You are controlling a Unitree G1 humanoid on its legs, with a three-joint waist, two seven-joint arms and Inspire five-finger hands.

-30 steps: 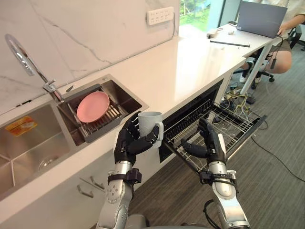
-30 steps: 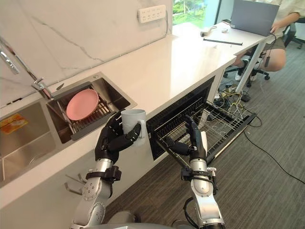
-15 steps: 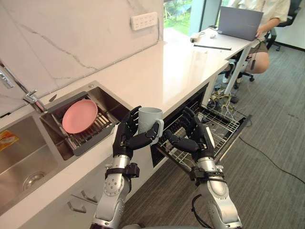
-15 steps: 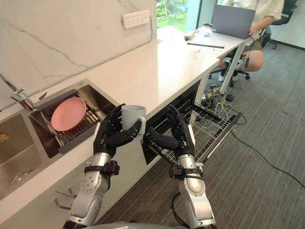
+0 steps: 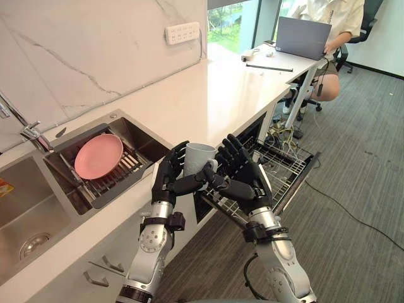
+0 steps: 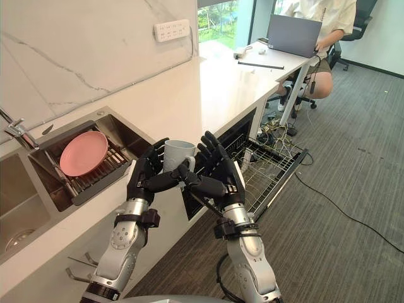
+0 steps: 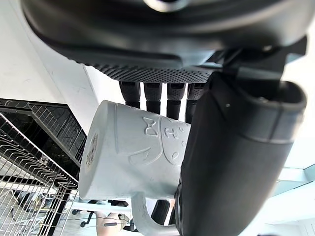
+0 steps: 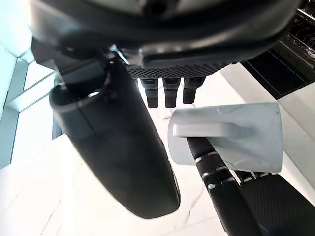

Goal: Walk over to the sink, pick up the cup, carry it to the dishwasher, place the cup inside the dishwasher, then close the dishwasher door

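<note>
A: Cup, where?
B: The grey cup (image 5: 198, 158) is in the left hand (image 5: 169, 180), upright and mouth up, just off the counter (image 5: 214, 95) edge.
A: Grip?
B: Closed round it. In the left wrist view the fingers (image 7: 152, 93) wrap the far side of the cup and the thumb (image 7: 231, 162) crosses the near side by the handle.
A: Right hand?
B: The right hand (image 5: 245, 180) is raised just beside the cup on the handle side, facing the left palm. Its fingers are open and slightly curved, side by side, and it holds nothing. Its thumb points at the handle. Whether it touches, can't tell.
A: Dishwasher?
B: The wire dishwasher rack (image 5: 287, 167) is pulled out, below and beyond the right hand, on the side away from the left hand. The cup is higher than the rack, not in it.
A: Sink?
B: The sink (image 5: 38, 208) is on the left hand's outer side, well apart. A pink plate (image 5: 98, 156) leans in a drain rack (image 5: 129, 165) there.
A: Else?
B: A person (image 5: 328, 16) sits at a laptop (image 5: 303, 38), far beyond the right hand at the counter's end.
</note>
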